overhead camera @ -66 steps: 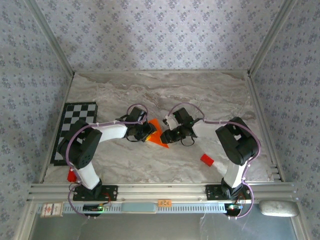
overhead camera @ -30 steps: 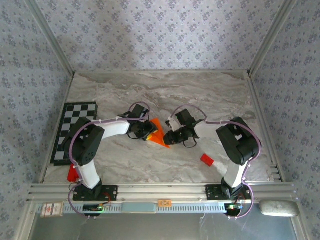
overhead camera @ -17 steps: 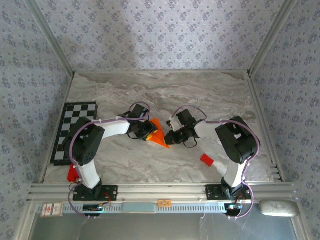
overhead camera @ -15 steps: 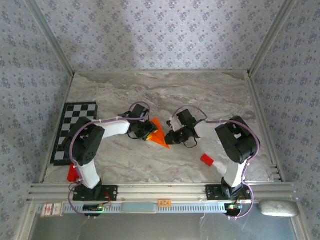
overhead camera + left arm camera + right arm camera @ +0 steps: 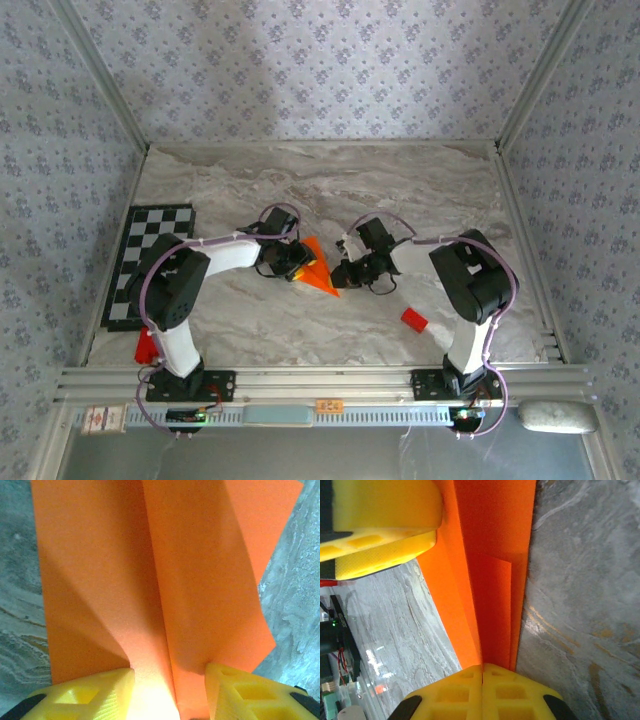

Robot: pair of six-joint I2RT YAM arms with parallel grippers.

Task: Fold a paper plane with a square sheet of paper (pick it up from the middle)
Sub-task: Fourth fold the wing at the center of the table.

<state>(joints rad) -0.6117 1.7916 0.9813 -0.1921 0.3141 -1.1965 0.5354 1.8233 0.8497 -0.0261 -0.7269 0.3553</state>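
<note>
The square sheet of paper (image 5: pixel 318 273) is bright orange and creased into a pointed triangle at the table's middle, held by my right gripper. My left gripper (image 5: pixel 297 264) is part open over its left side. In the left wrist view the yellow fingers (image 5: pixel 90 692) press into a puffed centre fold of the paper (image 5: pixel 200 580) from both sides, the gripper (image 5: pixel 170 690) part open. My right gripper (image 5: pixel 342 274) holds the right edge. In the right wrist view its jaws (image 5: pixel 482 680) are pressed together on the layered paper (image 5: pixel 492 590), with a left finger (image 5: pixel 385 520) at the top.
A small red block (image 5: pixel 414 319) lies on the marble table (image 5: pixel 420 190) near the right arm. The checkerboard mat (image 5: pixel 150 250) lies at the left edge, with another red object (image 5: pixel 145 346) by the left arm's base. Walls enclose the table.
Both grippers have stayed on the paper. The left gripper shifted slightly to the right and back, and the paper's tip shifted a little with it.
</note>
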